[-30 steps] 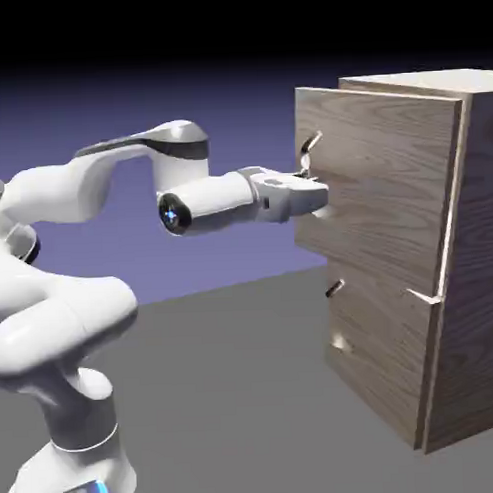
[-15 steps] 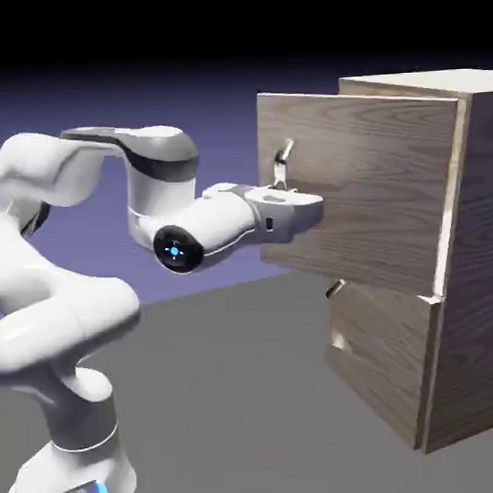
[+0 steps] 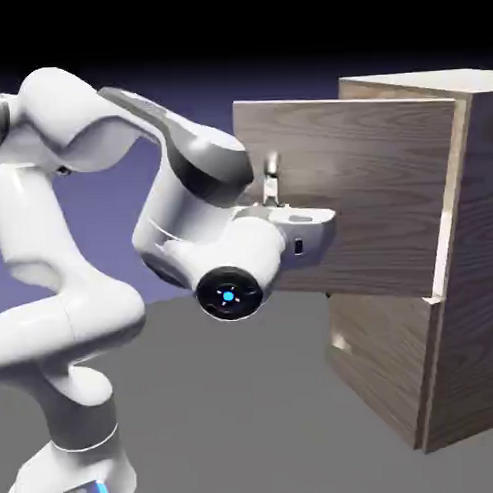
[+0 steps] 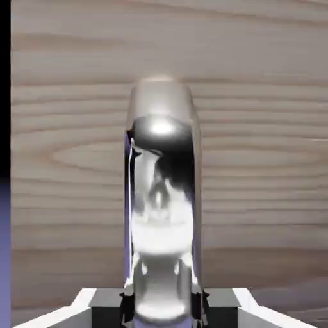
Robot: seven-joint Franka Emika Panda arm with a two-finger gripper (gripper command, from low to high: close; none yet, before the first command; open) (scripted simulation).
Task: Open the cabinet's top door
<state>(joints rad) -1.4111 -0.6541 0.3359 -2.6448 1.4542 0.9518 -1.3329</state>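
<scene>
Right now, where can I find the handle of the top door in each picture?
Exterior view: the top door's handle is a little above the picture's middle, near the left edge of the top door.
Hand view: the handle is large, upright from the centre to the bottom edge, between the finger tips.
Shared landmark: the top door's wood-grain front, behind the handle.

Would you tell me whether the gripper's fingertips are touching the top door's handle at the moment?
Touching: the hand view shows the handle between the gripper's fingertips, its sides meeting both dark pads.
</scene>
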